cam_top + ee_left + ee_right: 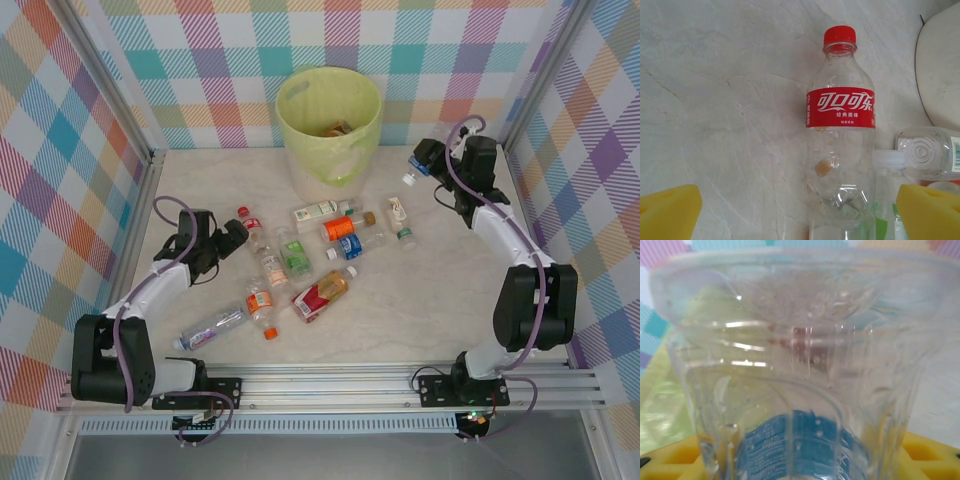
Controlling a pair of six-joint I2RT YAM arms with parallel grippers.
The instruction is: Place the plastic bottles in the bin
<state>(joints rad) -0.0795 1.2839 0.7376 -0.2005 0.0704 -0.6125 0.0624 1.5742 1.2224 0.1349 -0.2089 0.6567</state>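
Near the bin point(292, 102), the right hand point(424, 160) grips a light, squashy-looking bottle point(800, 390) at its blue label. The left hand point(230, 240) hangs open above a red-capped bottle point(840, 115).

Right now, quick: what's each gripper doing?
Left gripper: open, empty, over the Coca-Cola bottle.
Right gripper: closed on a clear blue-labelled bottle.

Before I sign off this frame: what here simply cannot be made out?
Top view: what lies in the bin; its wall hides most, the brown bits are too small.
Right wrist: the blue-label bottle in the right fingers is blurred; label print unreadable.
Left wrist: the clear bottle right of the cola bottle runs off the right edge.
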